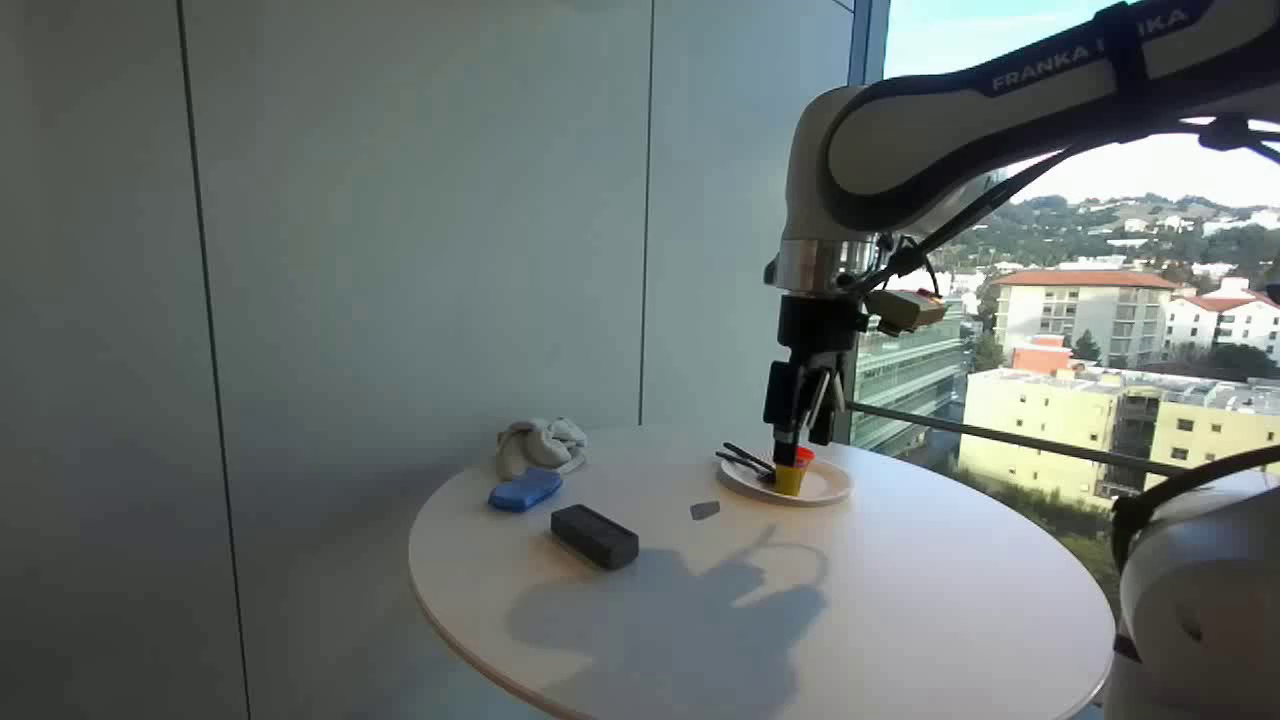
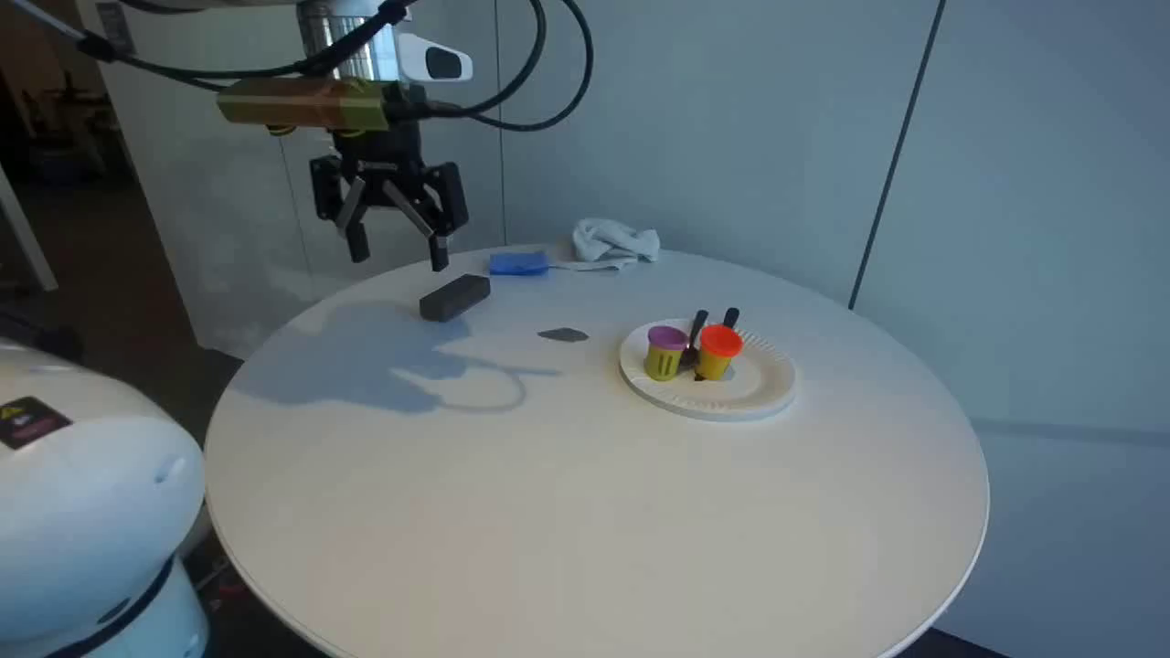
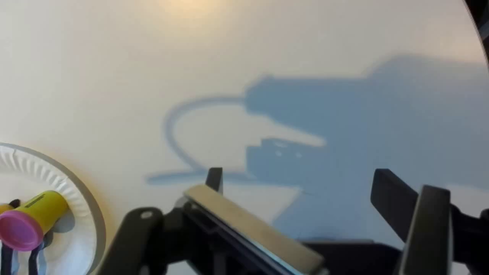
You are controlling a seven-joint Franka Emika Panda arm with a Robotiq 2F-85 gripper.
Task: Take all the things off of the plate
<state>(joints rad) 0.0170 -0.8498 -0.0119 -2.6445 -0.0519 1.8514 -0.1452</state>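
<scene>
The hand [image 2: 399,251] is spread wide and holds nothing, up above the bench [image 2: 548,512]. In the wrist view, the plate [image 3: 78,236] lies to the hand's lower left, well apart; its standing purple-lidded cup [image 3: 36,217] is nearest, so a sideways travel seems needed first.
</scene>
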